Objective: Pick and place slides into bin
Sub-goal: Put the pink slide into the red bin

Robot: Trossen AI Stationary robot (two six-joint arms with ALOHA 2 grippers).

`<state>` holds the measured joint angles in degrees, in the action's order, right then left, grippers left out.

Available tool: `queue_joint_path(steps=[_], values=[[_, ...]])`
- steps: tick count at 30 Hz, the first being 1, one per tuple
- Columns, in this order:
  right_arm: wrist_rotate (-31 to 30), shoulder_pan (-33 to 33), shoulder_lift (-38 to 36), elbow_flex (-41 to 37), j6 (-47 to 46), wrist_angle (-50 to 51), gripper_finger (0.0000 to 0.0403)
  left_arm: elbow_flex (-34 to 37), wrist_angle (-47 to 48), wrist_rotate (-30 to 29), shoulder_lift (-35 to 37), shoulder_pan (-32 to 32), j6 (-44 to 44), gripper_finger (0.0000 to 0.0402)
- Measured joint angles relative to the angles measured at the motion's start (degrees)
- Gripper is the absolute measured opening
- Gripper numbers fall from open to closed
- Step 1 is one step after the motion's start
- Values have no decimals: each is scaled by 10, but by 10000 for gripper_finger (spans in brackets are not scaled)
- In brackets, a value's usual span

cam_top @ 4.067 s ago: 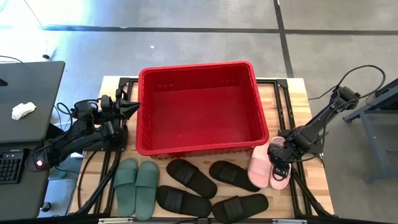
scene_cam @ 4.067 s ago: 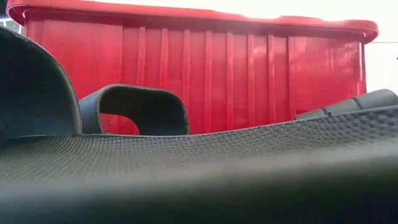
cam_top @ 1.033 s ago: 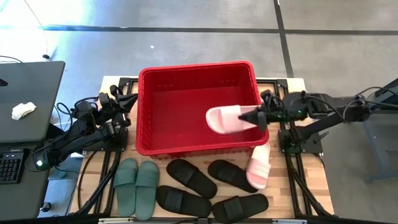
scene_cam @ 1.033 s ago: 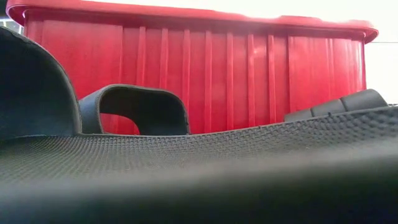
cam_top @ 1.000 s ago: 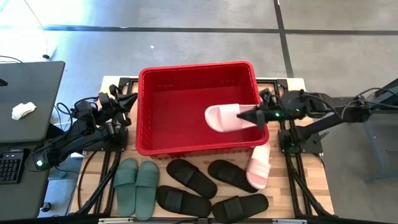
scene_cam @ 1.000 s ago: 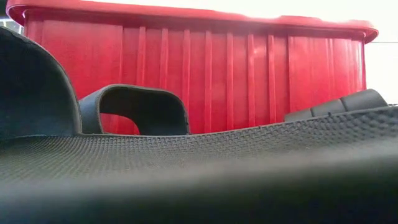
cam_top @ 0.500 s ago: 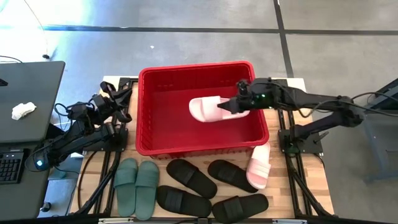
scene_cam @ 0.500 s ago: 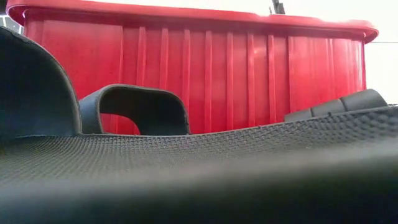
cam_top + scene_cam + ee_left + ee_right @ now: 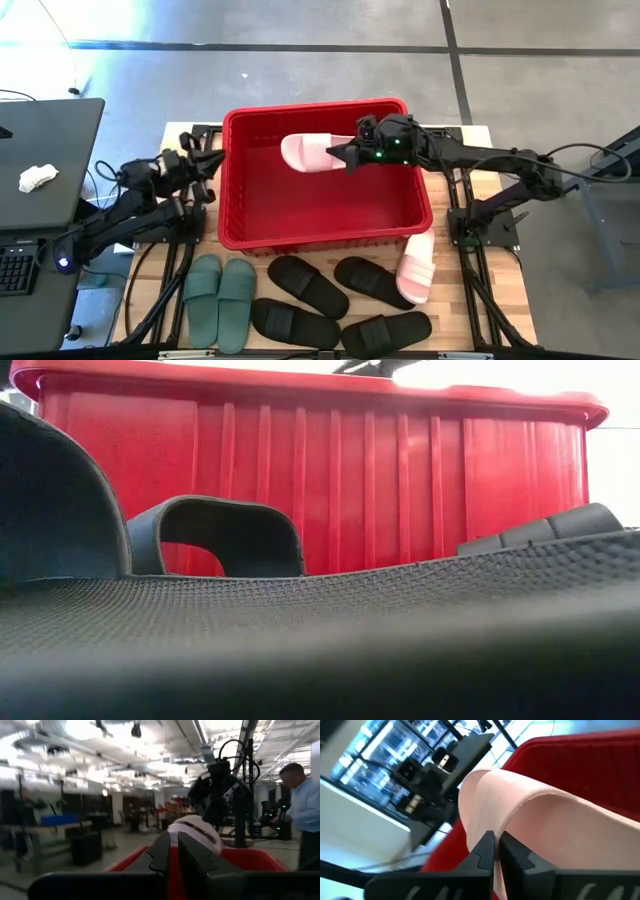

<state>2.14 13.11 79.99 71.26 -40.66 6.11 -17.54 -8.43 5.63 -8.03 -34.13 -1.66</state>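
- Carried from the near right corner to the far side of the bin (image 9: 228, 180), the pink slide (image 9: 310, 152) hangs above it.
- Right fingers (image 9: 345, 156) pinch its edge shut for dropping.
- Left fingers (image 9: 207, 160) wait closed, empty, beside the bin.

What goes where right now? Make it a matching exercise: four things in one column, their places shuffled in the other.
Things:
1. pink slide in right gripper
2. other pink slide
3. green pair
4. left gripper

Places:
A. on the table at the bin's near right corner
B. beside the bin's left wall, holding nothing
C. over the bin's far side
D. on the table near the bin's near left corner

Pairs: 1-C, 2-A, 3-D, 4-B
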Motion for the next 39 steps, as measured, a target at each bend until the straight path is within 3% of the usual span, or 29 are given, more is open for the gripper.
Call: queue_joint_path(steps=[10,17,29,39], values=[[-68,1,5,0,226,-61,0,-2,-200,26,-137,0,-69,26],[-90,1,6,32,375,-65,0,-39,-206,25,-234,0,-102,38],[-92,-6,7,44,492,-63,0,-185,-134,28,-409,0,-91,204],[-165,-34,7,44,565,-63,0,-279,-102,55,-521,0,-107,280]])
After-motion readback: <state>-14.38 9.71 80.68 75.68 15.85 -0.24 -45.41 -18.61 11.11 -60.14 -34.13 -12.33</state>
